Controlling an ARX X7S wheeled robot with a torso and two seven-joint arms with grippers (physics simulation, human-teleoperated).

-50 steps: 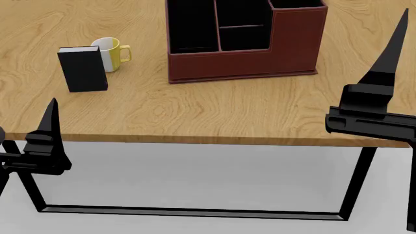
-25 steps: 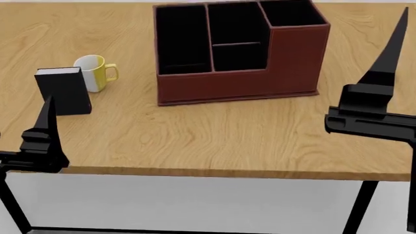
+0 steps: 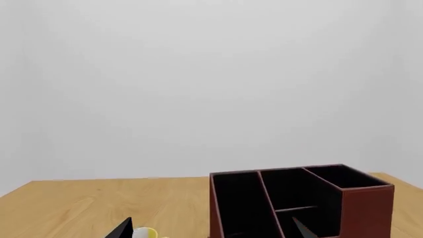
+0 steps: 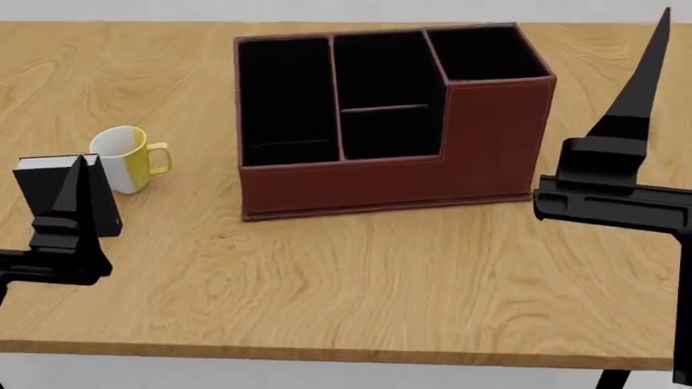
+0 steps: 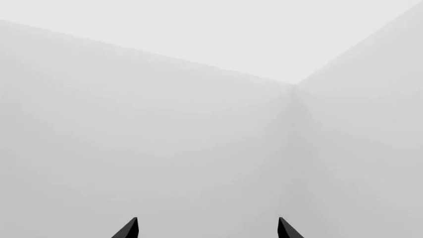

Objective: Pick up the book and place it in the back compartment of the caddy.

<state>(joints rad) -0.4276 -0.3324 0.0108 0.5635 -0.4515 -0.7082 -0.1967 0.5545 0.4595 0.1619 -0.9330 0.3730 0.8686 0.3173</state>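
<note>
The black book (image 4: 32, 197) stands upright at the table's left, next to the yellow-and-white mug (image 4: 122, 158). My left gripper (image 4: 78, 170) is open and empty, near the front edge; its finger covers part of the book in the head view. The red-brown caddy (image 4: 487, 138) stands mid-table; its back compartment (image 4: 384, 73) lies behind the thin crossbar. My right gripper (image 4: 657, 40) is open and empty, raised at the right. The left wrist view shows the open gripper (image 3: 211, 229), the caddy (image 3: 367, 208) and the mug's rim (image 3: 145, 232); the book is out of that view. The right wrist view shows only the open gripper (image 5: 207, 229) against the wall.
The wooden table (image 4: 378, 275) stretches around the caddy, with its front edge near the bottom of the head view. The caddy has a long cell (image 4: 284, 97) at its left and a taller cell (image 4: 481, 53) at its right.
The head view has shifted: table, caddy, book and mug now sit lower and further left, and the table legs have left the view. The left gripper now overlaps the book. Both grippers stay open.
</note>
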